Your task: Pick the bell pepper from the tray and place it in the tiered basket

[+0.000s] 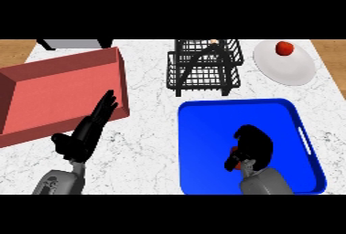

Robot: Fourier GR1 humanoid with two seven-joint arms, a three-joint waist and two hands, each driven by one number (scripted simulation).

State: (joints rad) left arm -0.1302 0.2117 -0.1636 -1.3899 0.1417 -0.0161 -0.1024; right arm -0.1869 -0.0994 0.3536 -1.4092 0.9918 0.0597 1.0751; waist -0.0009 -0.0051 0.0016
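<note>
A blue tray [202, 119] lies at the front right of the marble counter. My right hand [255, 145] is over its middle, fingers curled round a red bell pepper [235, 164], of which only a small red patch shows under the hand. The black wire tiered basket [205, 66] stands behind the tray, at the back centre. My left hand [90, 130] rests open at the left, fingers straight and pointing up over the edge of a red bin [47, 91].
A white plate [287, 66] with a small red fruit [284, 47] sits at the back right, beside the basket. The red bin fills the left side. A grey and black object [74, 43] shows at the back left edge.
</note>
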